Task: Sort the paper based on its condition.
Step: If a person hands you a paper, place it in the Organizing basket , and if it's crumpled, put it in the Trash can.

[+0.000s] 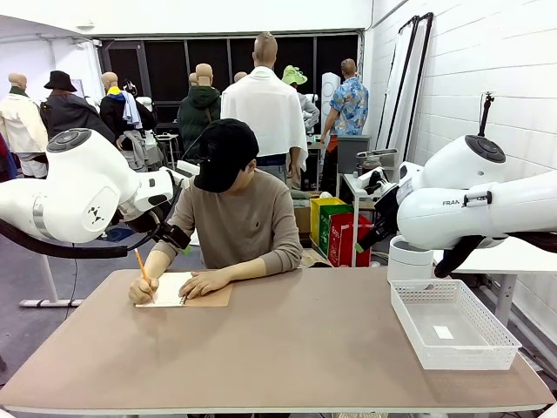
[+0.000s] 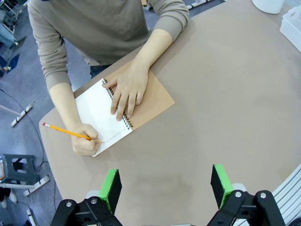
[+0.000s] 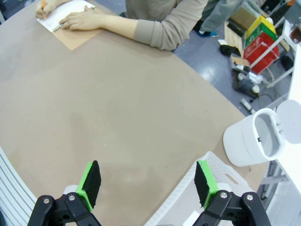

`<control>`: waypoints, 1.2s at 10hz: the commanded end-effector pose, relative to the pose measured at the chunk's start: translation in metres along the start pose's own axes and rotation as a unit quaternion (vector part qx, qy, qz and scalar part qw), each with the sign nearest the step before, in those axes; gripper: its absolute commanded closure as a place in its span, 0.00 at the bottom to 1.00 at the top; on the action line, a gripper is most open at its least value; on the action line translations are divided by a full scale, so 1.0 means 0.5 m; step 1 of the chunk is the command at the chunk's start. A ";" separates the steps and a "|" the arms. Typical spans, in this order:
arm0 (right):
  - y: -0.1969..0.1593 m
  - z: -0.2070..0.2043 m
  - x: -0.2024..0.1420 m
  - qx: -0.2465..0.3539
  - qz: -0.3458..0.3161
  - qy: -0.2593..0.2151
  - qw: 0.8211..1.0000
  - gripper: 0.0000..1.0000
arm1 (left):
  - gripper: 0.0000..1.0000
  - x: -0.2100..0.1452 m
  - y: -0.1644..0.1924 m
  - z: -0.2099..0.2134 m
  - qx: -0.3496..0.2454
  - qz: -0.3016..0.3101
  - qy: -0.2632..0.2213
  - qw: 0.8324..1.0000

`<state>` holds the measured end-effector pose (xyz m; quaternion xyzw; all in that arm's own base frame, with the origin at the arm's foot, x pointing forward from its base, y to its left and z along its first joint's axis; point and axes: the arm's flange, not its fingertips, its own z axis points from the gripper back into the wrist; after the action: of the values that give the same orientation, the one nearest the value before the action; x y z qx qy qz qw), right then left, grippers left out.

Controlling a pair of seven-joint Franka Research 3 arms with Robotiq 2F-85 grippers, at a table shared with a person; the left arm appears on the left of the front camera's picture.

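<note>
My left hand (image 2: 166,184) and right hand (image 3: 148,181) hang spread and empty above the table (image 2: 225,94), waiting. The paper (image 2: 96,113), a white page, lies in the notebook (image 2: 153,101) left of centre in the left wrist view, pinned by the person's palm (image 2: 128,92) for writing.

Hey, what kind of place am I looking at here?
Probably a robotics lab or test workshop. A white robot left arm and right arm flank a shared table, where a person writes in a spiral notebook. A white plastic basket stands at one side.
</note>
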<state>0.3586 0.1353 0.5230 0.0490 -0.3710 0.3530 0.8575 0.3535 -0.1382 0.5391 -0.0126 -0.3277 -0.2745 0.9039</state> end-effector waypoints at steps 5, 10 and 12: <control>0.000 0.000 0.000 0.000 0.000 0.000 1.000 0.00 | 0.00 -0.001 0.001 0.000 0.000 0.000 0.000 1.000; 0.000 0.000 0.000 0.000 0.000 0.000 1.000 0.00 | 0.00 -0.001 0.001 0.000 0.000 0.000 0.000 1.000; 0.000 0.000 0.000 0.000 0.000 0.000 1.000 0.00 | 0.00 -0.001 0.001 0.000 0.000 0.000 0.000 1.000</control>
<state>0.3586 0.1353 0.5230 0.0490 -0.3710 0.3530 0.8575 0.3535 -0.1382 0.5391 -0.0126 -0.3277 -0.2745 0.9039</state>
